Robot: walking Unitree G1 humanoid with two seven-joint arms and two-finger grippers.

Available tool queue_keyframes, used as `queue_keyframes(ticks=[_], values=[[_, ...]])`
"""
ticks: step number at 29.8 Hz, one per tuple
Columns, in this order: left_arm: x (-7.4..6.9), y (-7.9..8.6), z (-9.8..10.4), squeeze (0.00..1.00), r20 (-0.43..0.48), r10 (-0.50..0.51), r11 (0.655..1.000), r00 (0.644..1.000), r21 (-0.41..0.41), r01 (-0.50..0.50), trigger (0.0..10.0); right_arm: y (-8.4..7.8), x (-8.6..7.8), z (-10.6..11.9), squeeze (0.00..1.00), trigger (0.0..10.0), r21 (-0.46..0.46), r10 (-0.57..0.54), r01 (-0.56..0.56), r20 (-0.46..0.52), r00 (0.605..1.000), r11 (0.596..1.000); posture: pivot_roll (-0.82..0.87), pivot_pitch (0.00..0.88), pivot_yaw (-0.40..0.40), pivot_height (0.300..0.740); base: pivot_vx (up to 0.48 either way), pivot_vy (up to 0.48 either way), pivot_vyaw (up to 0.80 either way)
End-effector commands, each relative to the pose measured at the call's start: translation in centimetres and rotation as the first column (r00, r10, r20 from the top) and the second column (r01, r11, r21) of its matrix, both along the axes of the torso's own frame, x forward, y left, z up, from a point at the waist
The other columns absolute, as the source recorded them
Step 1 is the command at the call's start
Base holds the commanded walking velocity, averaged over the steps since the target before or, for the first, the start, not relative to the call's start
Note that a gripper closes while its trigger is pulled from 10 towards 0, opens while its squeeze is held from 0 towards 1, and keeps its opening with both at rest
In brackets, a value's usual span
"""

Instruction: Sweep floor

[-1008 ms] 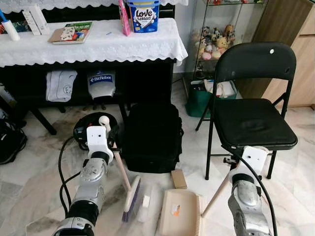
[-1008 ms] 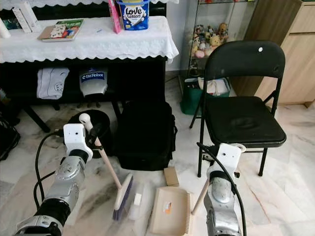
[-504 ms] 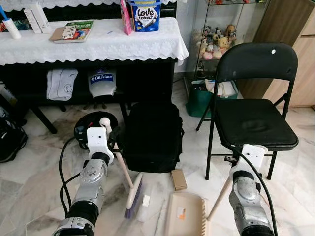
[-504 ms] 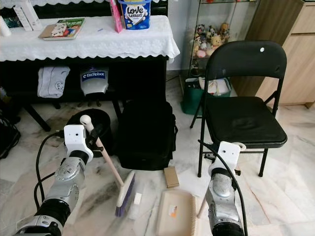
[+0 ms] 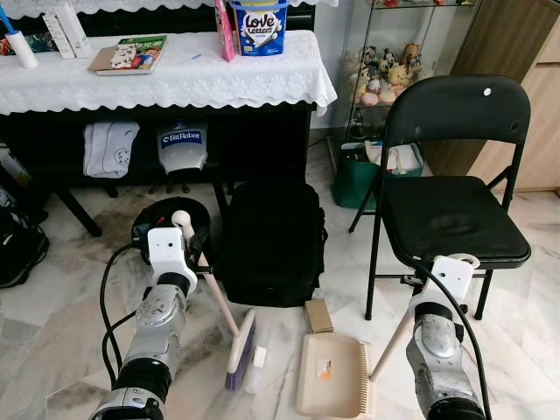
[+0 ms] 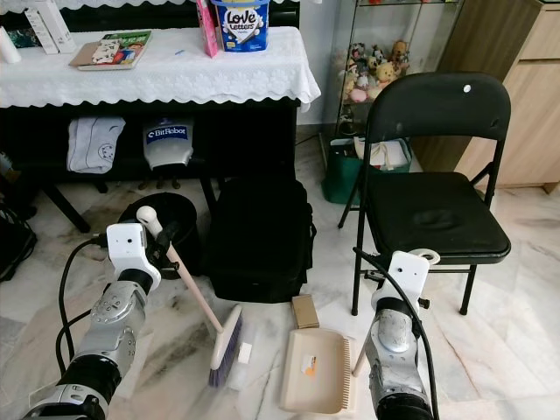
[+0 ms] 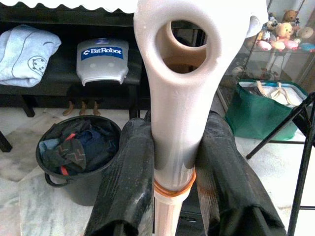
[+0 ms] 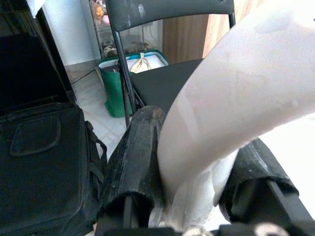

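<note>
From the left eye view, the left gripper [image 5: 182,241] is clenched on the pale handle of the brush [image 5: 241,352], whose bristle head rests on the marble floor [image 5: 61,297] at about 6 o'clock from the black bag [image 5: 269,241], and a small white scrap [image 5: 260,357] lies just beside the bristles. At 3 o'clock from the brush head sits the beige dustpan [image 5: 332,376], flat on the floor, with a small brown box [image 5: 318,316] just above it. The right eye view gives the same scene: the right gripper [image 6: 411,262] holds the dustpan's long handle, the black folding chair [image 6: 433,214] stands at 12 o'clock behind it, and the worktop [image 6: 157,74] with its white lace cloth carries a blue tub [image 6: 238,24] and a book [image 6: 109,48]. In the left wrist view, the black fingers [image 7: 125,187] are clamped on either side of the brush handle just below its hanging loop, a black bucket of clothes [image 7: 78,155] on the floor beyond. In the right wrist view, the fingers [image 8: 135,157] squeeze the white dustpan handle, with the chair and a green bag [image 8: 123,78] beyond.
</note>
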State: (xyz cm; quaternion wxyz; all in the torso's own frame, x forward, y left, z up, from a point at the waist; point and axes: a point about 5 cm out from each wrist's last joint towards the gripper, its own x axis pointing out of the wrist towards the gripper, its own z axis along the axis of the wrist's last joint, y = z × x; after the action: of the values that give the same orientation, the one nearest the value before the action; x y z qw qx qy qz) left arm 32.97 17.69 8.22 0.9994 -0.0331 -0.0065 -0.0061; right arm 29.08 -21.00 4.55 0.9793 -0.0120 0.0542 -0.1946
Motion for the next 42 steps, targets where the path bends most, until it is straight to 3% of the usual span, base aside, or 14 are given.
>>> queue_keyframes(ticks=[1, 8, 18, 21, 22, 25, 27, 29, 32, 36, 38, 39, 41, 42], values=[[-0.1, 0.4, -0.1, 0.0, -0.001, 0.007, 1.0, 1.0, -0.001, -0.007, 10.0, 0.3, 0.5, 0.5, 0.0, 10.0, -0.002, 0.015, -0.015, 0.032, 0.999, 1.0, -0.11, 0.054, 0.009, 0.74, 0.0, 0.0, 0.0], [-0.4, 0.8, -0.4, 0.0, -0.024, -0.015, 1.0, 1.0, 0.011, 0.015, 10.0, 0.9, 0.1, -0.8, 0.0, 10.0, 0.004, 0.039, -0.039, -0.03, 0.999, 0.999, -0.11, 0.06, 0.005, 0.74, 0.0, 0.0, 0.0], [-0.9, 0.3, -1.9, 0.0, -0.165, -0.204, 0.979, 0.965, -0.034, 0.201, 10.0, 1.1, 0.1, -1.1, 0.0, 10.0, 0.013, 0.043, -0.042, -0.036, 0.998, 0.999, -0.1, 0.074, 0.005, 0.74, 0.0, 0.0, 0.0], [-1.2, -0.3, -2.3, 0.0, -0.215, -0.319, 0.947, 0.923, -0.097, 0.305, 10.0, 1.1, 0.2, -1.1, 0.0, 10.0, 0.012, 0.043, -0.043, -0.037, 0.998, 0.999, -0.1, 0.075, 0.004, 0.74, 0.0, 0.0, 0.0], [-1.4, -0.7, -2.3, 0.0, -0.233, -0.391, 0.92, 0.89, -0.142, 0.366, 10.0, 1.1, 0.2, -1.1, 0.0, 10.0, 0.013, 0.043, -0.043, -0.037, 0.998, 0.999, -0.1, 0.075, 0.004, 0.74, 0.0, 0.0, 0.0], [-1.5, -1.0, -2.0, 0.0, -0.242, -0.461, 0.882, 0.854, -0.235, 0.409, 10.0, 1.1, 0.2, -1.1, 0.0, 10.0, 0.013, 0.042, -0.042, -0.037, 0.998, 0.999, -0.09, 0.076, 0.002, 0.74, 0.0, 0.0, 0.0], [-1.5, -1.0, -1.9, 0.0, -0.24, -0.464, 0.879, 0.852, -0.243, 0.41, 10.0, 1.1, 0.2, -1.2, 0.0, 10.0, 0.013, 0.042, -0.042, -0.037, 0.998, 0.999, -0.09, 0.076, 0.002, 0.74, 0.0, 0.0, 0.0], [-1.3, -1.2, -1.4, 0.0, -0.22, -0.481, 0.857, 0.849, -0.325, 0.401, 10.0, 1.1, 0.2, -1.1, 0.0, 10.0, 0.014, 0.045, -0.044, -0.037, 0.998, 0.999, -0.09, 0.075, 0.002, 0.74, 0.0, 0.0, 0.0], [-1.0, -1.6, -0.5, 0.0, -0.171, -0.481, 0.825, 0.86, -0.422, 0.377, 10.0, 1.3, 0.3, -1.1, 0.0, 10.0, 0.015, 0.049, -0.048, -0.036, 0.998, 0.999, -0.09, 0.075, 0.001, 0.74, 0.0, 0.0, 0.0], [-0.5, -1.5, 0.4, 0.0, -0.136, -0.436, 0.826, 0.89, -0.453, 0.335, 10.0, 1.3, 0.4, -1.1, 0.0, 10.0, 0.015, 0.051, -0.051, -0.036, 0.998, 0.999, -0.09, 0.074, 0.0, 0.74, 0.0, 0.0, 0.0], [0.1, -0.7, 1.1, 0.0, -0.104, -0.336, 0.864, 0.936, -0.43, 0.262, 10.0, 1.3, 0.4, -1.1, 0.0, 10.0, 0.016, 0.054, -0.053, -0.036, 0.998, 0.998, -0.09, 0.071, -0.001, 0.74, 0.0, 0.0, 0.0], [0.1, -0.7, 1.1, 0.0, -0.104, -0.336, 0.864, 0.936, -0.43, 0.262, 10.0, 1.3, 0.4, -1.1, 0.0, 10.0, 0.016, 0.054, -0.053, -0.036, 0.998, 0.998, -0.09, 0.071, -0.001, 0.74, 0.0, 0.0, 0.0], [0.6, 0.5, 2.3, 0.0, -0.054, -0.193, 0.907, 0.98, -0.392, 0.157, 10.0, 1.4, 0.4, -1.1, 0.0, 10.0, 0.017, 0.058, -0.058, -0.033, 0.998, 0.998, -0.09, 0.071, -0.001, 0.74, 0.0, 0.0, 0.0], [0.7, 0.8, 2.5, 0.0, -0.041, -0.168, 0.91, 0.985, -0.391, 0.139, 10.0, 1.5, 0.4, -1.1, 0.0, 10.0, 0.017, 0.06, -0.059, -0.032, 0.998, 0.998, -0.09, 0.071, -0.001, 0.74, 0.0, 0.0, 0.0]])
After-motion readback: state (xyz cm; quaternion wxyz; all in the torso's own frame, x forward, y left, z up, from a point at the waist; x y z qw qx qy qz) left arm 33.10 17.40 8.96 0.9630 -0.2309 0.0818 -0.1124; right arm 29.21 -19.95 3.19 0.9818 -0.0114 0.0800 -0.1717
